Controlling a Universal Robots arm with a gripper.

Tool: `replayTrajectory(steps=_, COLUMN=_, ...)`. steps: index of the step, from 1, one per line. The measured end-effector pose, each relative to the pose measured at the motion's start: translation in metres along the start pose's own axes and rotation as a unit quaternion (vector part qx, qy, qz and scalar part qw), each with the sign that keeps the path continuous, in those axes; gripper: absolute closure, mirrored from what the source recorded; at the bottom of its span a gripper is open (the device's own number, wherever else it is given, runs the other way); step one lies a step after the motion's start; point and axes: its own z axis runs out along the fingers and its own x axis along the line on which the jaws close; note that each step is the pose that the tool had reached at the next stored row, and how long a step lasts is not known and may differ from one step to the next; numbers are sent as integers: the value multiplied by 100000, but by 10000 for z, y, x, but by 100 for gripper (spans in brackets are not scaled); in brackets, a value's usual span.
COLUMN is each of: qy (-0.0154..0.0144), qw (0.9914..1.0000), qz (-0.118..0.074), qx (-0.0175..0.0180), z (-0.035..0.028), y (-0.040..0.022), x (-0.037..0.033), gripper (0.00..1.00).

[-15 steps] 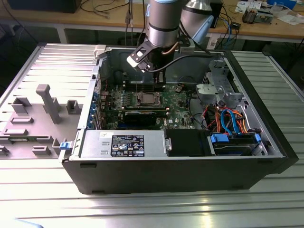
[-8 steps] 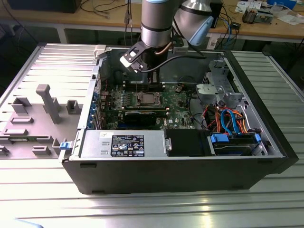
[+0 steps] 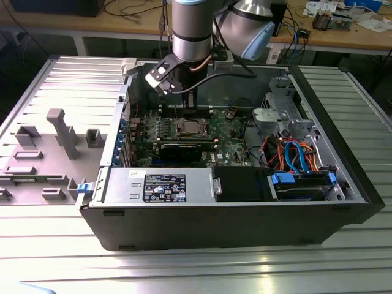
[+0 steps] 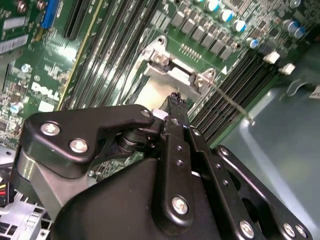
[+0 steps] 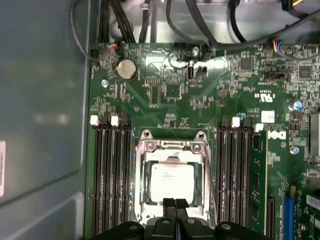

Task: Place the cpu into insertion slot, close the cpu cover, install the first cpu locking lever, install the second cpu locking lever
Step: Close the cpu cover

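The black body of the gripper (image 4: 175, 102) sits closest to the lens in the second wrist view. Its linkage plates and screws cover the near part of the motherboard (image 5: 170, 90).

In the first wrist view the two fingertips are pressed together with nothing between them. They are poised over the near edge of the cpu cover (image 5: 172, 146). I cannot tell whether they touch the metal.

The cpu (image 5: 171, 181) lies flat inside the insertion slot (image 3: 191, 127), with its dull silver top showing through the cover's square window. The cover is folded down around it.

A thin metal lever (image 4: 230, 102) runs along one side of the socket, between it and a bank of memory slots (image 5: 107, 175). I cannot confirm whether it is latched. Long black memory slots flank the socket on both sides.

In the exterior view the arm (image 3: 191, 30) comes down from the upper centre of the frame into the open computer case (image 3: 214, 229), and the gripper hangs just above the socket. The case rests on a ribbed metal table (image 3: 184, 269). A power supply (image 3: 159, 185) lies along the case's near wall, toward the exterior view's left.
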Motion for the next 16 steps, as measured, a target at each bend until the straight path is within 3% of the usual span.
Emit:
replayTrajectory(steps=1, qy=5, qw=100000, qz=8, qx=104, z=28, y=-25, x=0, gripper=89)
replayTrajectory(steps=3, qy=25, qw=99997, qz=29, qx=771, z=59, y=-31, x=-1, gripper=89)
replayTrajectory(steps=4, qy=22, qw=99996, qz=40, qx=928, z=65, y=-32, x=-2, gripper=89)
replayTrajectory(steps=10, qy=39, qw=99995, qz=-378, qx=919, z=84, y=-35, x=-2, gripper=89)
replayTrajectory(steps=12, qy=39, qw=99983, qz=-1587, qx=973, z=119, y=-40, x=-3, gripper=89)
replayTrajectory(steps=16, qy=32, qw=99978, qz=-1834, qx=989, z=184, y=-64, x=-6, gripper=89)
